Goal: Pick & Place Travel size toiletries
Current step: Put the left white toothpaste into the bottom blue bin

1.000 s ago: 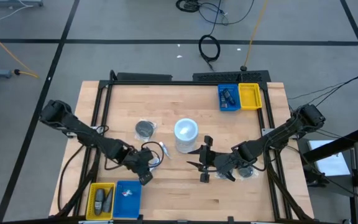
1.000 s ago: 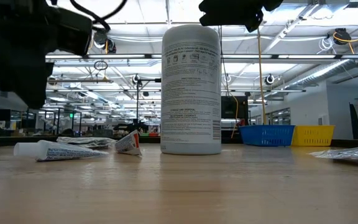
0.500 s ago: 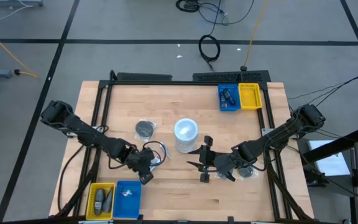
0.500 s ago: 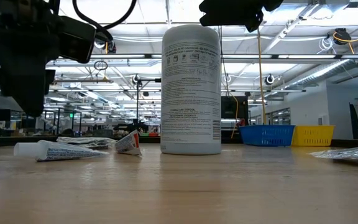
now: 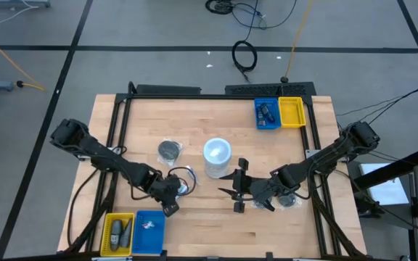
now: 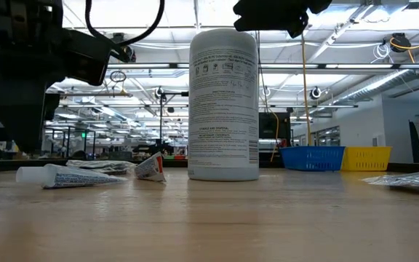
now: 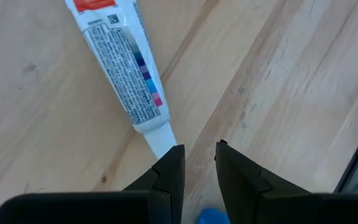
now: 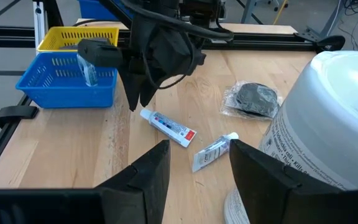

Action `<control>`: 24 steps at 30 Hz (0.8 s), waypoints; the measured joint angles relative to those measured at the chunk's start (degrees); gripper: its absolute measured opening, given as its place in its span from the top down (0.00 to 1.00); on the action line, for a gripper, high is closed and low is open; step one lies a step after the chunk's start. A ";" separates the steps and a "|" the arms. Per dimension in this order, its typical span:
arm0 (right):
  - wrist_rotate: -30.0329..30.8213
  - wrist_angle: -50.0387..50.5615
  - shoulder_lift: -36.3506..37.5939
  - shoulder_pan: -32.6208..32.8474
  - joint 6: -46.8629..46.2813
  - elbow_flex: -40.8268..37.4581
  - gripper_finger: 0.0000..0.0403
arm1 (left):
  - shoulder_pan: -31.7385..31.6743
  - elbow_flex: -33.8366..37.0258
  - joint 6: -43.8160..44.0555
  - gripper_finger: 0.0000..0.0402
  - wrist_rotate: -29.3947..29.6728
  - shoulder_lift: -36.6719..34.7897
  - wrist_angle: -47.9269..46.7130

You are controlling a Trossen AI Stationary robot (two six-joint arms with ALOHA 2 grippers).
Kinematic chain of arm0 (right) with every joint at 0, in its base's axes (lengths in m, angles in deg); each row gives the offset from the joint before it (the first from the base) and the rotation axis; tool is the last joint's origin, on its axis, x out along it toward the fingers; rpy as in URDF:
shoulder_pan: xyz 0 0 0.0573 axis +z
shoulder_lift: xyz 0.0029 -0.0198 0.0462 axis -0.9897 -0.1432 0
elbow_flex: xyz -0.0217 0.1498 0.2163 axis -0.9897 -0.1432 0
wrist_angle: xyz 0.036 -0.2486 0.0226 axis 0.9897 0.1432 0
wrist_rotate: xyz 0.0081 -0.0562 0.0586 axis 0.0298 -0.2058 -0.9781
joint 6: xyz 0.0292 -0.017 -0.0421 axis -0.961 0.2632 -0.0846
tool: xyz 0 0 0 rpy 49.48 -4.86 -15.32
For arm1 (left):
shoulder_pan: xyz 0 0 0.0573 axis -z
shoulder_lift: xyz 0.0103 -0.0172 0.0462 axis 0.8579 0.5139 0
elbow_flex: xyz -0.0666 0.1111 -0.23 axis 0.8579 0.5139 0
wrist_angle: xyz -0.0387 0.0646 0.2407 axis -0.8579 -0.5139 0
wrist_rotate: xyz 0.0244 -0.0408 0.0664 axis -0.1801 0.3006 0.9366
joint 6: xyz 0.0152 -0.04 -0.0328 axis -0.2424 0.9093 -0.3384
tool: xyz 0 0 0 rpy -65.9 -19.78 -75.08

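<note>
Two small white tubes lie flat on the table: one with a red end and a second beside it. A dark disc in a clear wrap lies farther off. My left gripper hangs just above the table, pointing steeply down, open by a narrow gap. One fingertip stands right at the first tube's cap end, and nothing sits between the fingers. My right gripper waits open and raised near the table's middle.
A tall white cylinder stands upright mid-table, right of the tubes. A yellow tray and a blue tray sit at the near left. A blue tray and a yellow one sit at the far right. A clear wrapped item lies at the right.
My left gripper has sunk a little toward the tube with the red end and tipped slightly. Its finger gap looks the same. The tubes have not moved.
</note>
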State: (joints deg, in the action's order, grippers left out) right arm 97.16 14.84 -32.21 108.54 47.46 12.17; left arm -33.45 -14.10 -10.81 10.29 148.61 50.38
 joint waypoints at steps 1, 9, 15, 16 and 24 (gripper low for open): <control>0.00 0.01 0.00 0.01 0.00 0.00 0.61 | 0.00 0.00 -0.58 0.78 -0.07 0.18 0.14; 0.00 0.04 0.00 0.01 0.00 0.00 0.60 | -0.28 0.00 -1.42 0.78 0.13 0.23 0.48; 0.00 0.06 0.00 0.01 0.00 0.00 0.60 | -1.63 0.00 -1.89 0.78 4.44 0.23 -0.11; 0.00 0.06 0.00 0.01 0.00 0.00 0.60 | -1.77 0.00 -1.93 0.78 3.50 0.23 -0.05; -1.46 0.06 0.00 0.04 0.00 0.00 0.61 | -1.03 0.00 -3.60 0.77 -0.56 0.23 0.45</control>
State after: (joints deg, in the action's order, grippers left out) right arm 95.70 14.90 -32.21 108.58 47.46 12.17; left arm -34.48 -14.10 -14.41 9.73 148.84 50.83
